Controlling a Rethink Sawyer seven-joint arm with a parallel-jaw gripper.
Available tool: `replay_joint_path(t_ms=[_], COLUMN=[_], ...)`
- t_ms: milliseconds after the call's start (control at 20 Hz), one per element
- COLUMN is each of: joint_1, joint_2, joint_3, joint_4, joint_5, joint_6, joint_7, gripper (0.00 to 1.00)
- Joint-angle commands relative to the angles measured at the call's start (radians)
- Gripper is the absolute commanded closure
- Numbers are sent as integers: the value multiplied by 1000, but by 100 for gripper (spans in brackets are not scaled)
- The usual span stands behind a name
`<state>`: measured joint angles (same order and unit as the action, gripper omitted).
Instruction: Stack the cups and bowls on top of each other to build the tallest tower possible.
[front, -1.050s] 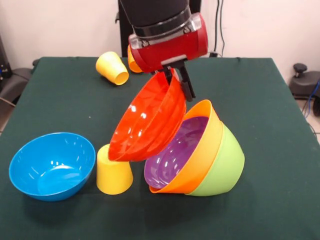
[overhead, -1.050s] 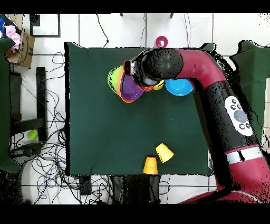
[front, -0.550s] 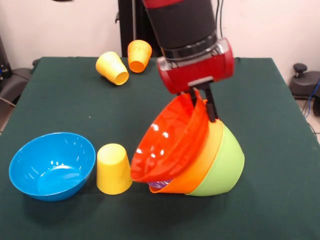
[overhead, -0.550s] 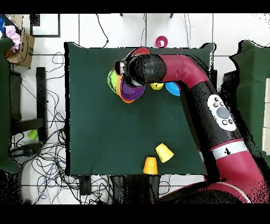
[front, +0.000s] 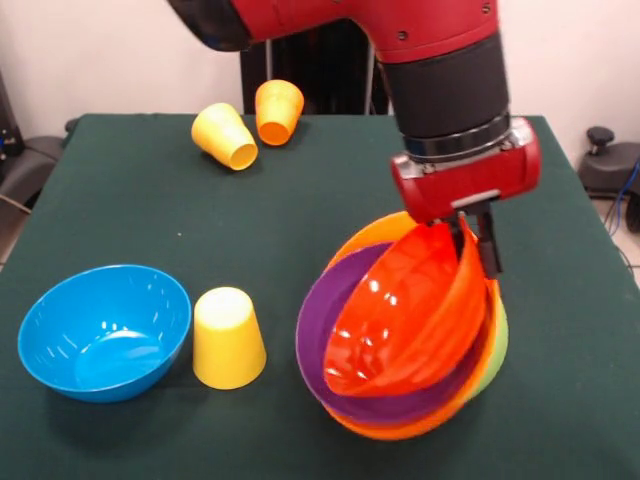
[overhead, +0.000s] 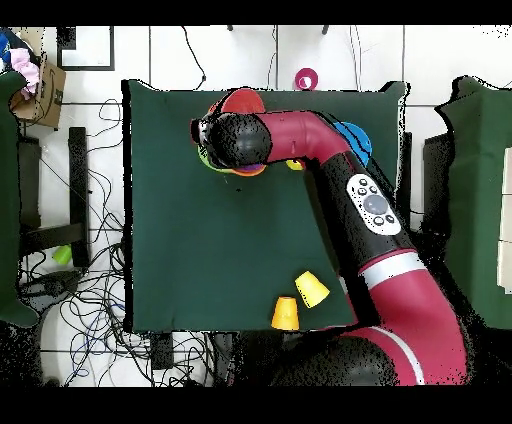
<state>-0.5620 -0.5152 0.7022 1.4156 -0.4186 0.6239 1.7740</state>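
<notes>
No word, number or brand can be read on anything. The arm (overhead: 375, 205) carries a pale round button panel in the overhead view, possibly marked, but its marks cannot be made out.

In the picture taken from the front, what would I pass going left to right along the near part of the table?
Glossy blue plastic bowl → upside-down yellow plastic cup → tilted nest of bowls, green bowl outside, red-orange bowl inside, its rim pinched by the robot's black gripper.
</notes>
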Motion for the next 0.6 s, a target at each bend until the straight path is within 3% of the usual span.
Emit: replay_joint_path(t_ms=[50,600], joint_1=[40,93], joint_2=[60,41], joint_3=[-154,-222], joint_4=[57,42], joint_5=[-30,-20], joint_6=[-18,98], joint_7=[138,77], gripper=[100,100])
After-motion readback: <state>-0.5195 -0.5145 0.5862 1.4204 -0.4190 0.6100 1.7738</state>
